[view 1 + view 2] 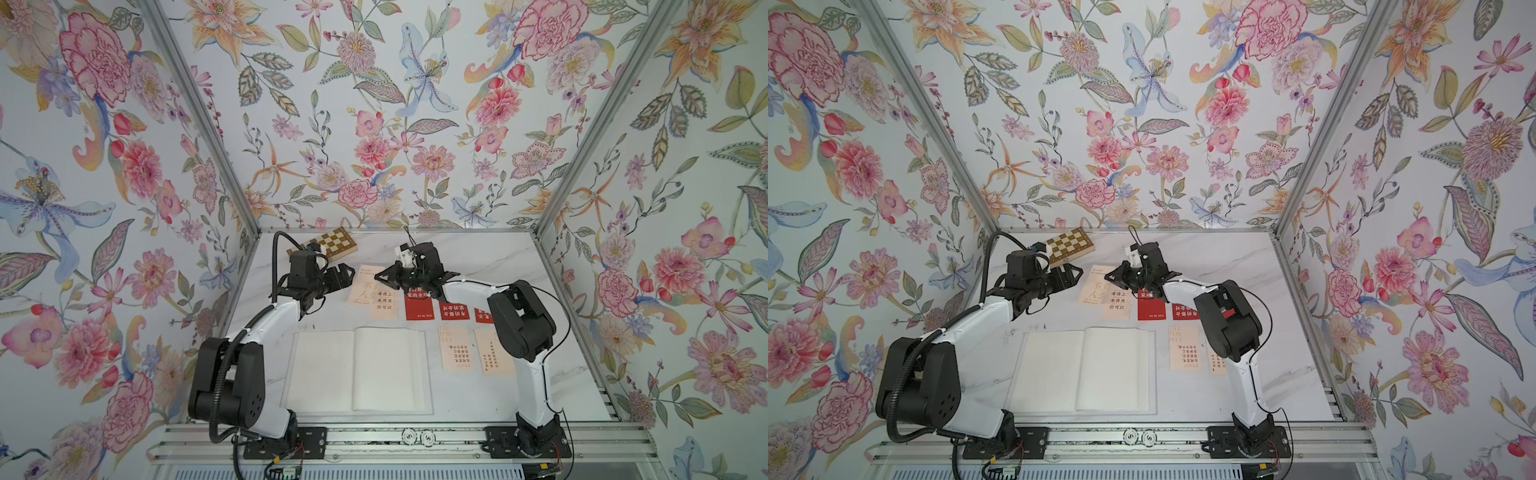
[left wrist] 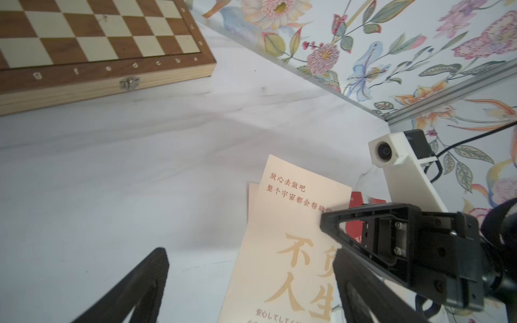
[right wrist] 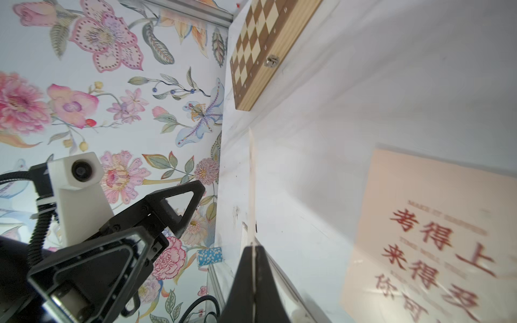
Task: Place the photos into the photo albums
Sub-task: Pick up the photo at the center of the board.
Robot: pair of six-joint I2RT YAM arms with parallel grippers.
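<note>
Right gripper (image 3: pixel 253 249): jaws pressed together on the edge of a cream photo (image 2: pixel 288 223). The photo shows as a thin line in the right wrist view. In the left wrist view its face carries large gold characters. It sits over the far middle of the marble table (image 1: pixel 498 257); cannot tell if it is clear of the surface.

Left gripper (image 2: pixel 249 251): fingers spread wide, gripping nothing, just beside that photo.

Second cream photo (image 1: pixel 384 303): flat, just beside the held one.

Red photos (image 1: pixel 417 307): three in a row further right, the last partly hidden by the right arm.

Two more cream photos (image 1: pixel 454 349): just right of the album.

Album (image 1: pixel 361 370): open, white pages up, near edge between the arm bases.

Chessboard box (image 1: pixel 332 245): far left.
</note>
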